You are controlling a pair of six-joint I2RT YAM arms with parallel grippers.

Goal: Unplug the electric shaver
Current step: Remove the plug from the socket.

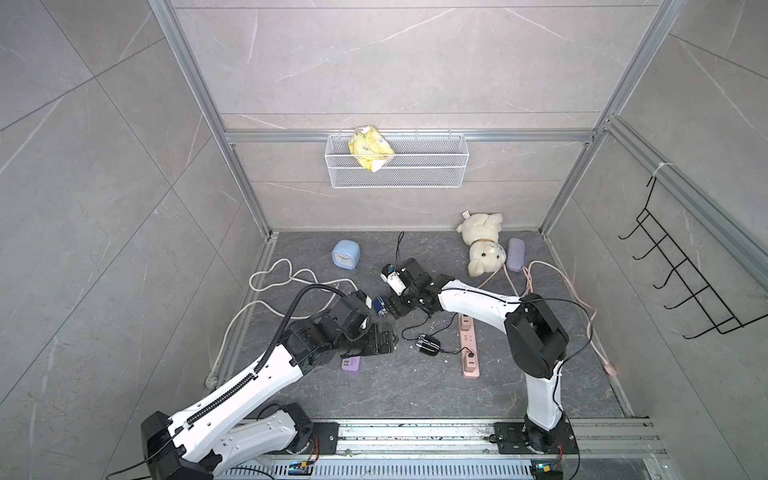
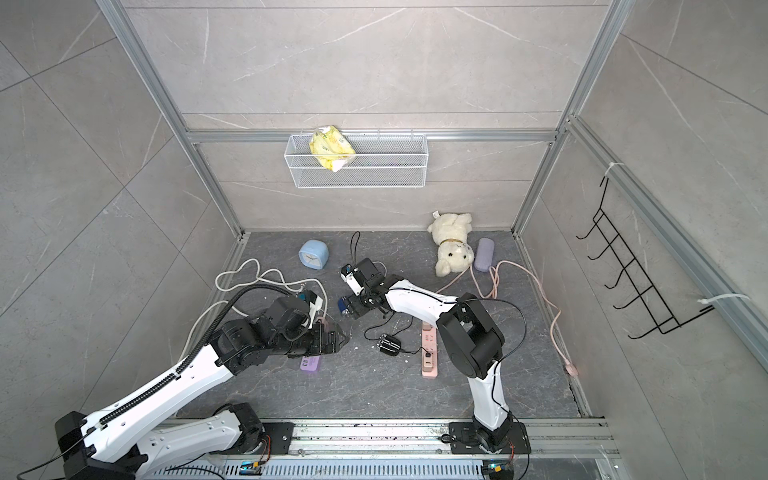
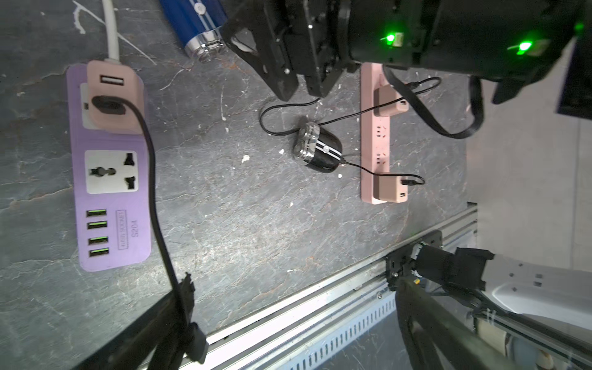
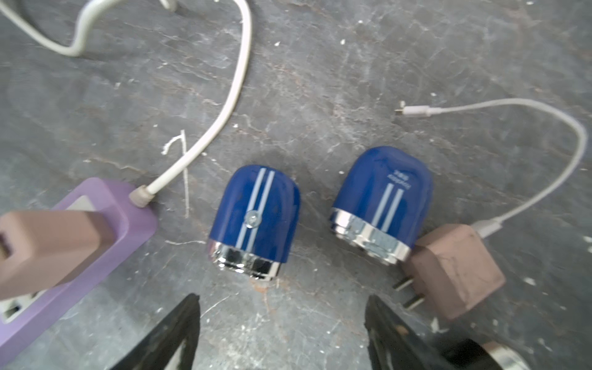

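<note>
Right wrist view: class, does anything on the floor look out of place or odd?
Yes. The brown adapter lies loose beside a blue shaver, prongs bare, and its white cable ends unconnected on the floor.

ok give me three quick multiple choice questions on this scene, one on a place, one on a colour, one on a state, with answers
1. The yellow packet sits:
A) in the white wire basket on the back wall
B) flat on the floor
C) hanging from a wall hook

2. The power strip beside the black shaver is:
A) white
B) green
C) pink

3. The right arm's jaws are:
A) shut on a blue shaver
B) open, holding nothing
C) shut on a white cable

Answers:
1 A: in both top views the packet pokes up over the basket's mesh rim.
2 C: the left wrist view shows the shaver lying next to the pink strip.
3 B: the right wrist view shows both jaws wide apart with nothing between them.
</note>
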